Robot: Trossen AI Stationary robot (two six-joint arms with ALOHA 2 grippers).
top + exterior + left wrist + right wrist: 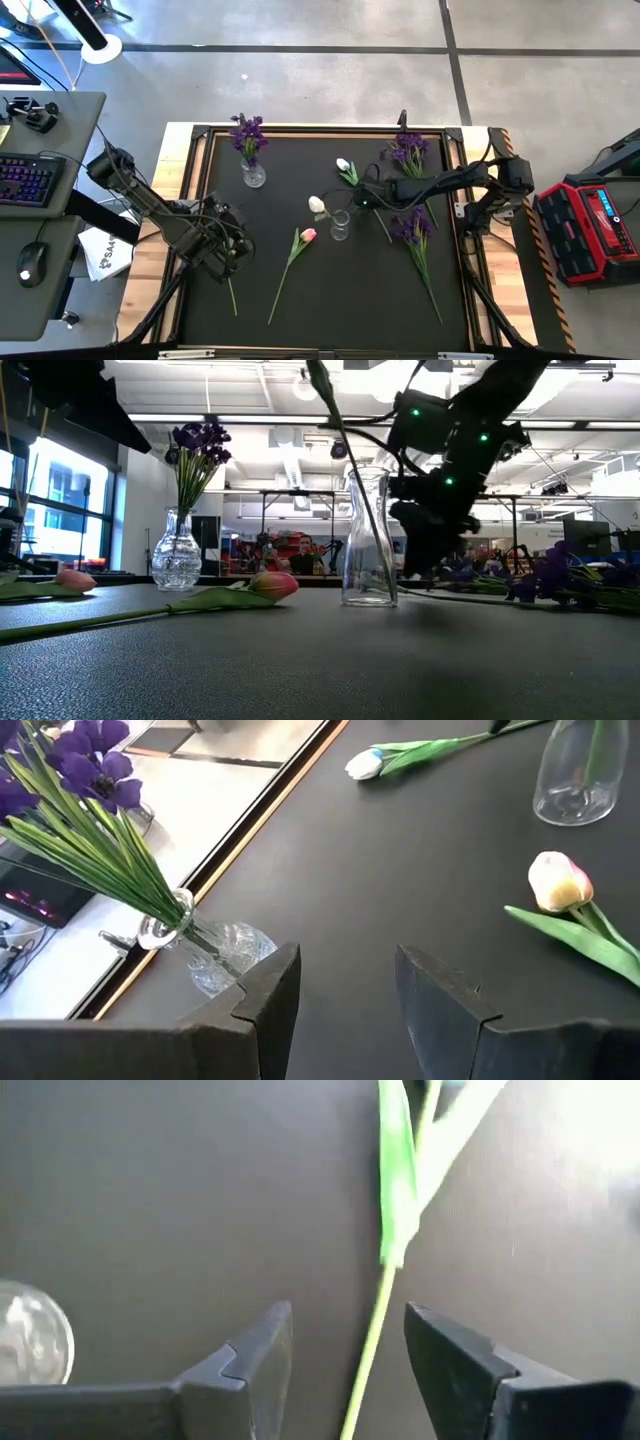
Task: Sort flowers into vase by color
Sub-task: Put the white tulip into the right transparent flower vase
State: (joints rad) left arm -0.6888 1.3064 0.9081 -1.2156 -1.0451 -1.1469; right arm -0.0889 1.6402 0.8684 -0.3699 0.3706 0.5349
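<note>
A round glass vase (pixel 253 175) at the far left holds purple flowers (pixel 247 132). Mid-table, a slender clear vase (pixel 340 227) holds a white tulip (pixel 317 204), whose stem (pixel 345 460) leans out of its neck. Another white tulip (pixel 343 165) and a pink tulip (pixel 308 236) lie on the black mat. My right gripper (pixel 360 200) hangs open just right of the slender vase. A green stem (pixel 370 1340) runs between its fingers without touching them. My left gripper (pixel 345 960) is open and empty at the near left, facing the purple vase (pixel 215 955).
Loose purple flowers lie at the far right (pixel 408 152) and right of centre (pixel 415 228). Another pink head (pixel 75 580) lies at the left, and a stem (pixel 232 295) shows below my left arm. A wooden rim (pixel 190 160) frames the mat. A red case (pixel 590 215) stands beyond the right edge.
</note>
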